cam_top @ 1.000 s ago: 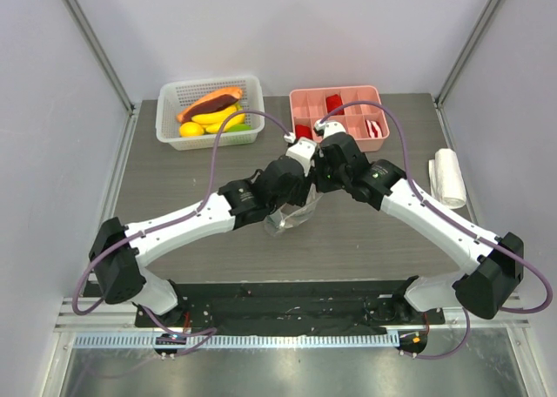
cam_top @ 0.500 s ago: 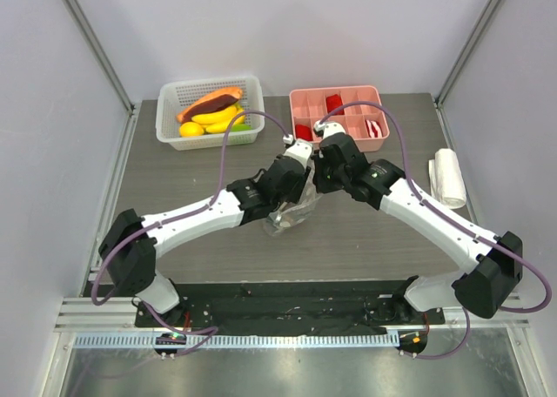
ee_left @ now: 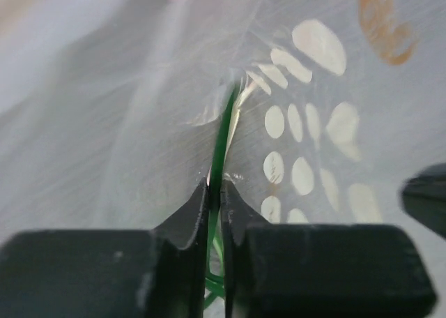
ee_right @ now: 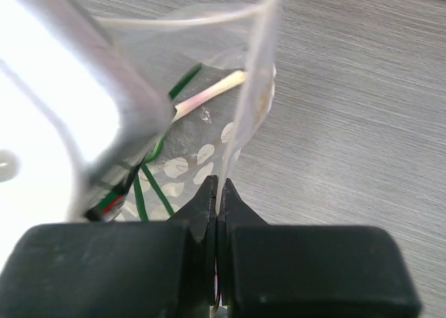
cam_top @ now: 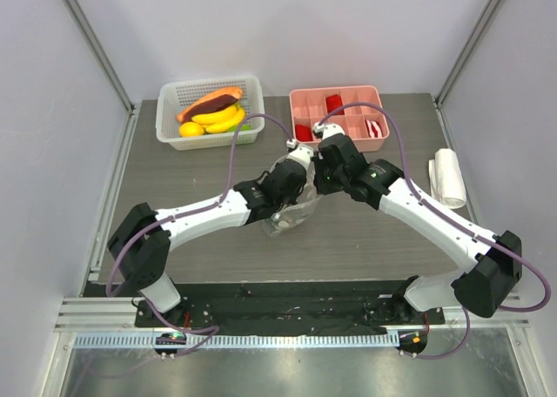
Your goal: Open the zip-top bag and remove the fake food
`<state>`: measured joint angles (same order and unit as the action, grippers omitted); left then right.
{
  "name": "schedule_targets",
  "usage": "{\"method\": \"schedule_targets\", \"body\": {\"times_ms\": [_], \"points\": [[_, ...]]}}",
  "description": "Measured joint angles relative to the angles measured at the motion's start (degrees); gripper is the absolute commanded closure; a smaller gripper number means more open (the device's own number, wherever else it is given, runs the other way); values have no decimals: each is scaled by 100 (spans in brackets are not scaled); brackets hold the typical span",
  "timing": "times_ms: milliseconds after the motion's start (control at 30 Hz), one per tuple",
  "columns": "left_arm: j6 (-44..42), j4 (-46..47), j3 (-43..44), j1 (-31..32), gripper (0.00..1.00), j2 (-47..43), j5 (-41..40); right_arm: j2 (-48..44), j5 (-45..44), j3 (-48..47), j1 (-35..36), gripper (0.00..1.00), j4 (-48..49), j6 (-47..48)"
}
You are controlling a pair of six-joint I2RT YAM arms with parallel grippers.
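Note:
The zip-top bag (cam_top: pixel 285 223), clear with white dots, hangs between both grippers over the middle of the table. My left gripper (cam_top: pixel 294 204) is closing on a green stalk inside the bag (ee_left: pixel 306 123), pinched at the fingertips (ee_left: pixel 214 192). My right gripper (cam_top: pixel 315 195) is shut on the lip of the bag (ee_right: pixel 209 123), held at the tips (ee_right: pixel 219 189). The bag's mouth gapes between them. The fake food lies in the white basket (cam_top: pixel 252 88) at the back left: the orange-and-maroon piece (cam_top: pixel 211 101), the yellow bananas (cam_top: pixel 218 117) and a small green piece (cam_top: pixel 242 127).
A pink divided tray (cam_top: pixel 341 92) with red and white blocks stands at the back, right of the basket. A white roll (cam_top: pixel 448 178) lies at the right edge. The two wrists are close together; the left wrist's white body fills the left side of the right wrist view (ee_right: pixel 63 102).
The left arm has swung its elbow to the right and stretched toward the bag. The left gripper has nearly closed on the green stalk; the right stays shut on the bag, which has hardly shifted. The right arm is almost still.

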<state>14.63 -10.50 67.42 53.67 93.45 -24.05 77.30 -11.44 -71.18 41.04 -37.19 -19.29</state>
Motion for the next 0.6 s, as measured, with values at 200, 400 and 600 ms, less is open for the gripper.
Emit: {"method": "schedule_targets", "body": {"times_ms": [200, 400, 600], "points": [[-133, -229, 61, -33, 100, 76, -85, 0, -2, -7, 0, 99, 61, 2], [13, -664, 190, -33, 99, -470, 127, 0, -9, -7, 0, 99, 74, 7], [389, -870, 986, -35, 99, -1215, 568, 0, 98, -83, 0, 99, 87, 2]]}}
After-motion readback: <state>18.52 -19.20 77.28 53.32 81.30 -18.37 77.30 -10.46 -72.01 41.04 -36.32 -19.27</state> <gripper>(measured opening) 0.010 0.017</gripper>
